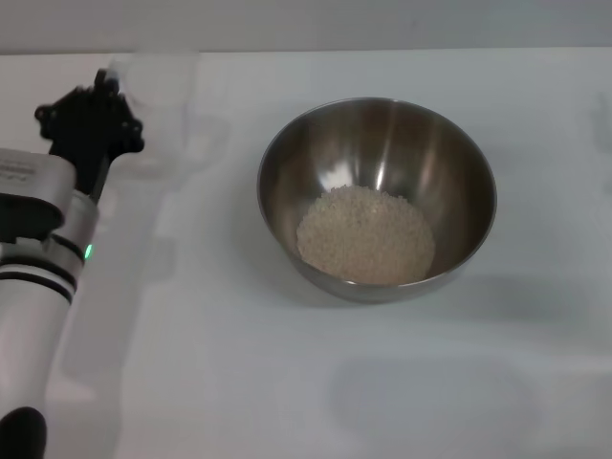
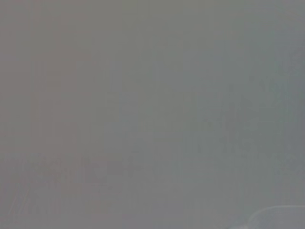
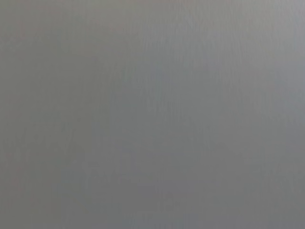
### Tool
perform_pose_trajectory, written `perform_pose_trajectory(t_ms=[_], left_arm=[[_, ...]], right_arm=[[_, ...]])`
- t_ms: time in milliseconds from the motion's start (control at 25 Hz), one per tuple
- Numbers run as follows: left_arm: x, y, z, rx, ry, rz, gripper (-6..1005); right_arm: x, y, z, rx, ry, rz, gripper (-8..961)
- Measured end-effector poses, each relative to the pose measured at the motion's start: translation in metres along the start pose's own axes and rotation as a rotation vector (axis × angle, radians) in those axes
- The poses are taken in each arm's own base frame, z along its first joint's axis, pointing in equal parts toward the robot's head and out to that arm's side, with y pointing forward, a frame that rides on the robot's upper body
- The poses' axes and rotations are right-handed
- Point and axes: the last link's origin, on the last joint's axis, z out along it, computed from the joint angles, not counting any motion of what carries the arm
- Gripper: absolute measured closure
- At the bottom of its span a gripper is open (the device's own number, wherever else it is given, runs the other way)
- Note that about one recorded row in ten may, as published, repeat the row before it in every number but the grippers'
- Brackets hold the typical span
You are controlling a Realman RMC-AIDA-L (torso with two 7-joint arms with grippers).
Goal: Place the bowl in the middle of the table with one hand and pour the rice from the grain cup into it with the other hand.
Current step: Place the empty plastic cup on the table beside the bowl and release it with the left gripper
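The bowl stands on the white table about mid-table, slightly right of centre. The rice lies as a flat heap in its bottom. My left gripper is at the far left, well away from the bowl. The grain cup is a faint clear shape right beside the gripper's tip, and I cannot tell whether it is held. A pale curved rim, likely the cup, shows in a corner of the left wrist view. My right gripper is out of view.
The table's far edge runs along the back. The right wrist view shows only a plain grey surface.
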Motion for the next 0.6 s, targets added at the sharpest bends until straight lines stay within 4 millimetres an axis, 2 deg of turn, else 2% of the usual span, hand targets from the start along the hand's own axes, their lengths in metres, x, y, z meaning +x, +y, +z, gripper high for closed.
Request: perform_pose_trajectory(t_ms=[160, 600], left_arm=[[-0.018, -0.007, 0.002, 0.005, -0.113, -0.076, 922], [-0.029, -0.01, 0.001, 0.006, -0.168, -0.116, 915]], right_arm=[[0.0, 0.0, -0.001, 0.001, 0.002, 0.0, 475], [0.0, 0.0, -0.001, -0.001, 0.002, 0.002, 476]])
